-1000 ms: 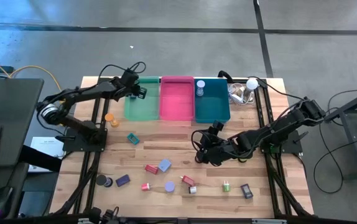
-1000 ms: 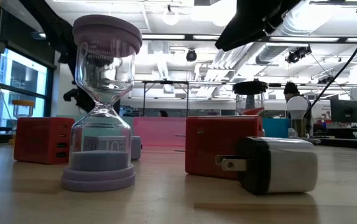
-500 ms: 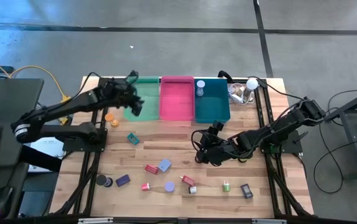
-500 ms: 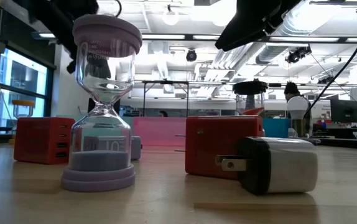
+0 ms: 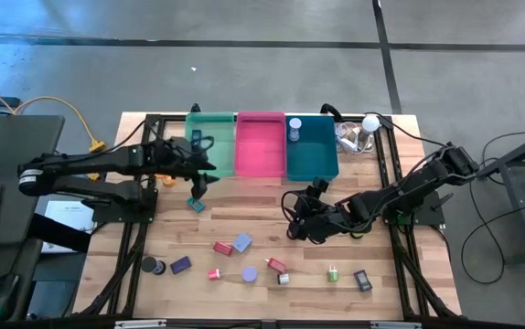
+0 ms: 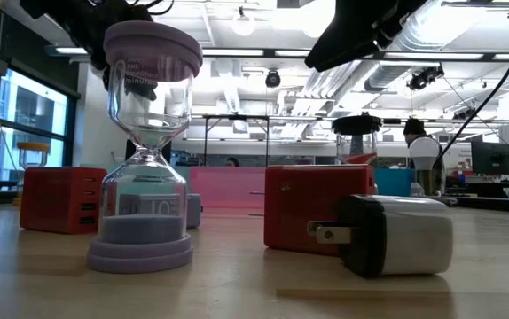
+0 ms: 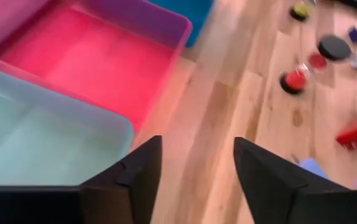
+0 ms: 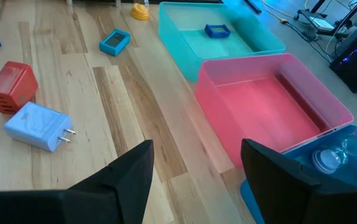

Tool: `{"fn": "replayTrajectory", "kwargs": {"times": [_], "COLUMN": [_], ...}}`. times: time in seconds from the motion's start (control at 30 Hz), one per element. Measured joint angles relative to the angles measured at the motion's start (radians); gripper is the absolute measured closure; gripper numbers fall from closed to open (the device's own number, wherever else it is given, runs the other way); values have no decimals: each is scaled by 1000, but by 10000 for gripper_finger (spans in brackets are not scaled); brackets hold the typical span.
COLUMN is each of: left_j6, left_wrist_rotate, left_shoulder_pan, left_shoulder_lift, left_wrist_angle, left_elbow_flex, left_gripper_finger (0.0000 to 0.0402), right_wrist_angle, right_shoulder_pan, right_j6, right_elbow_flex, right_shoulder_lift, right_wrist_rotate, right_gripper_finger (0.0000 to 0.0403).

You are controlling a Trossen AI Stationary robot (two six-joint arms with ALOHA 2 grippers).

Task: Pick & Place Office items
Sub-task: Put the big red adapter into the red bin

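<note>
While the left end effector point(image 5: 197, 180) hangs empty with its fingers spread over the table point(image 5: 262, 224) just in front of the green bin point(image 5: 209, 146), a small blue tray-like item point(image 5: 194, 204) lies on the boards just below it, apparently the next pick. A blue clip point(image 8: 216, 30) already sits in that green bin, suggesting sorting is under way. Across the middle, a red block point(image 5: 222, 248), lavender plug point(image 5: 242, 242), purple hourglass point(image 6: 144, 146) and other small pieces wait scattered toward the front edge. On the right, the right end effector point(image 5: 296, 212) stays raised and parted, holding nothing, in front of the pink bin point(image 5: 260, 144) and teal bin point(image 5: 311, 151).
</note>
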Motion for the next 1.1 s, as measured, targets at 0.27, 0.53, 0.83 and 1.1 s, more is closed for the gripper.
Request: {"fn": "replayTrajectory", "kwargs": {"times": [0.27, 0.53, 0.83, 1.1], "left_j6": [-12, 42, 188, 151], "left_wrist_rotate": [24, 26, 1, -35], "left_shoulder_pan": [-126, -310, -534, -607], "left_shoulder_lift": [45, 97, 225, 395], "left_wrist_angle": [4, -1, 2, 58], "left_elbow_flex": [0, 0, 0, 0], "left_gripper_finger": [132, 128, 128, 128], "right_wrist_angle": [0, 1, 3, 9], "right_shoulder_pan": [0, -2, -2, -2], "right_j6": [0, -3, -3, -4], "right_elbow_flex": [0, 0, 0, 0], "right_shoulder_lift": [0, 0, 0, 0], "right_wrist_rotate": [-1, -1, -1, -1], "right_gripper_finger": [172, 172, 172, 172]}}
